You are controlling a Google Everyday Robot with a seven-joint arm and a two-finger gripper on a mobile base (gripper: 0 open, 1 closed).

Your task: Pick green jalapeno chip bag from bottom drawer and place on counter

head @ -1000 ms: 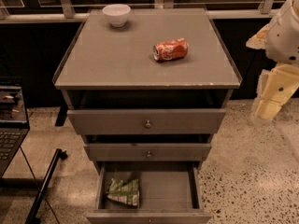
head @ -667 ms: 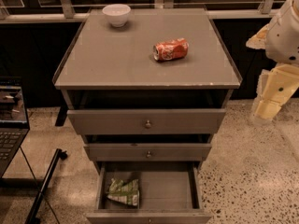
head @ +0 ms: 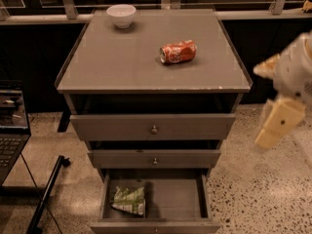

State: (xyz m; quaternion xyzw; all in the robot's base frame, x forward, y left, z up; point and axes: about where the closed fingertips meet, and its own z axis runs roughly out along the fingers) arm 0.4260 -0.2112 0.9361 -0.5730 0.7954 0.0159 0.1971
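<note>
Here, gripper (head: 277, 107) right of counter (head: 122, 62); soda can (head: 178, 51), bowl (head: 121, 15) atop.

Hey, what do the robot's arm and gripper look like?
The gripper, at the view's right edge beside the cabinet, has a rounded white body with pale cream-yellow blocky pieces. One of them carries a small dark dot. No cables or markings show.

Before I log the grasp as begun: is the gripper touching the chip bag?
Apart. The camera view shows the gripper at the far right, over the floor; the chip bag lies in the bottom drawer, well clear of it.
</note>
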